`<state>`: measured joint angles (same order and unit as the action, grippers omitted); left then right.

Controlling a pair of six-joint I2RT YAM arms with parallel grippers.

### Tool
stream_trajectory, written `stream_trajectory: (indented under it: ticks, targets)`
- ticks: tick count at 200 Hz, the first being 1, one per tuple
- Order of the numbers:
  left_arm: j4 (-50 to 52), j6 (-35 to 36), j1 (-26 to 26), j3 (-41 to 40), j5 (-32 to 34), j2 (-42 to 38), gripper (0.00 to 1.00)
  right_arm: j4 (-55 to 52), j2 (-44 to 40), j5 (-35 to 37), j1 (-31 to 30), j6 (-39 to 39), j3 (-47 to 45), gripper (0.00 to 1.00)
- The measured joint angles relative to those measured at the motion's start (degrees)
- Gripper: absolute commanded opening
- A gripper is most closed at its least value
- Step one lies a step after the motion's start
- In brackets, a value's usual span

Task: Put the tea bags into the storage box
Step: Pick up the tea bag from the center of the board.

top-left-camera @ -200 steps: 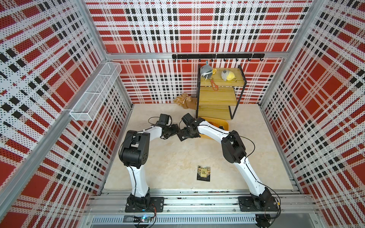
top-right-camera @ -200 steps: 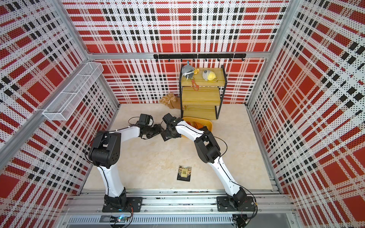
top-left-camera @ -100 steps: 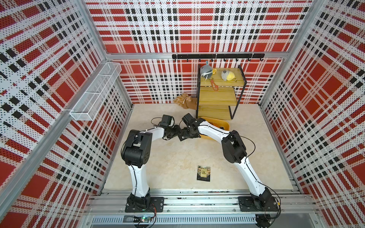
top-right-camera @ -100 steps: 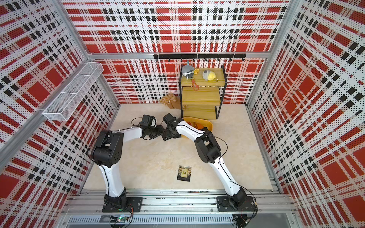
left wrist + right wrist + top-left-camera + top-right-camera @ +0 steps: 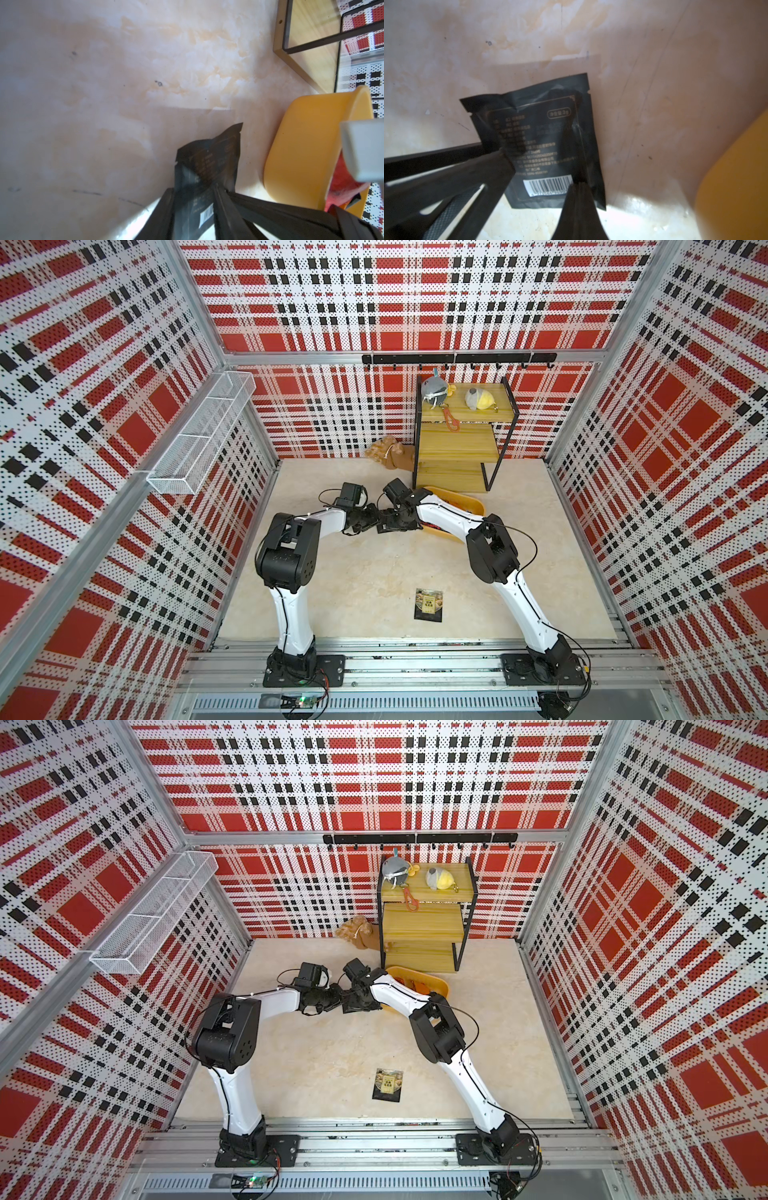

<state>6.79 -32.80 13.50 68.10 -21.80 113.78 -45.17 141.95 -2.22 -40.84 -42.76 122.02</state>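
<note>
Both top views were taken from high up at the front, tilted down over the whole tabletop (image 5: 365, 564), near-identical. Wrist views were shot really close, low over that surface, and the same black sachet (image 5: 550, 128) and yellow storage box (image 5: 301, 149) were shared.

1. The left arm (image 5: 291, 614) rises nearly upright from its base at the near rail and bends at a black elbow (image 5: 286, 549). Its white forearm (image 5: 328, 517) reaches away and inward.
2. The right arm (image 5: 521, 597) leans inward from its base up to its own elbow, and its forearm runs toward the left arm.
3. The left gripper (image 5: 374, 521) and right gripper (image 5: 392, 526) meet tip to tip between the arms, well away from the bases.
4. In the right wrist view, the right gripper is pinched tight on the edge of a tea bag (image 5: 550, 135).
5. In the left wrist view, the left gripper has its fingers (image 5: 164, 209) apart, one on each side of the same tea bag. They do not press it yet.
</note>
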Motion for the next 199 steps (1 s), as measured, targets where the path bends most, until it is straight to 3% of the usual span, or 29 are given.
stream_trajectory:
  ticks: [11, 70, 120, 167, 199]
  targets:
    - [-0.11, -0.2, 0.0, 0.0, -0.2, 0.0, 0.36, 0.02, 0.0, -0.07, 0.07, 0.11, -0.04, 0.0]
    - [-1.33, -0.74, 1.88, -0.02, -0.76, 0.48, 0.0, 0.0, -0.26, -0.09, 0.28, 0.76, -0.39, 0.0]
    - [-1.57, -0.76, 2.01, -0.72, -0.92, 0.5, 0.0, -0.31, -0.55, 0.0, 0.59, 0.96, -0.39, 0.0]
    - [-0.74, -0.35, 1.29, -2.21, -1.11, -0.13, 0.0, -1.11, -1.57, 0.13, 0.96, 1.16, -0.37, 0.35]
    - [1.88, 0.37, -0.37, -2.45, -1.07, -3.96, 0.0, -1.68, -5.4, 1.16, 1.01, 1.11, -0.37, 0.47]
